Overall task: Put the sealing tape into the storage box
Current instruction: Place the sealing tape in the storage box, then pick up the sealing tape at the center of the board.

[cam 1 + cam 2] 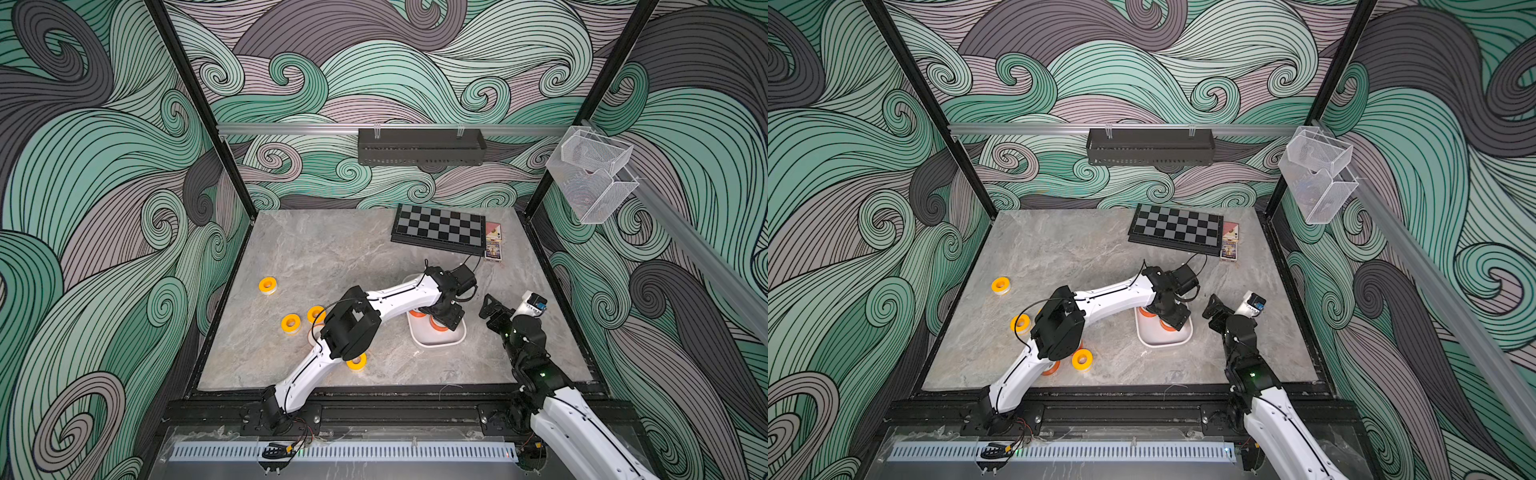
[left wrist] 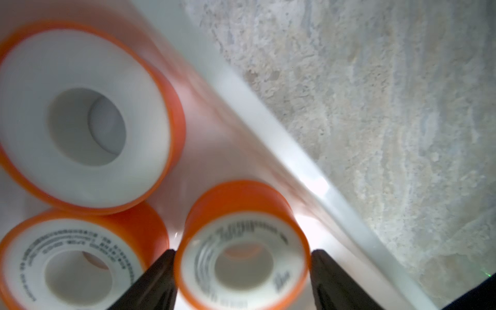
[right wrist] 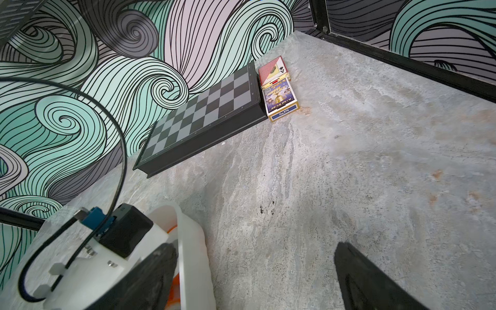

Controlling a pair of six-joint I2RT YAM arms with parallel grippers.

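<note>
Yellow sealing tape spools lay loose on the table at left. Inside the storage box, the left gripper flanked an orange spool beside two more; whether it was clamped or freed could not be told. The right gripper hung just beside the box, jaws apart

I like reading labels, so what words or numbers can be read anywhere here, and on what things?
"No.979": end flap of the blue-and-gold card box, beside the black folding chessboard.
Spade sign: red card box next to it; its letter is unclear.
Too blurred: black print on the white faces of the orange-rimmed tape spools in the white plastic tray.
Too small: the blue box's gold lettering.
</note>
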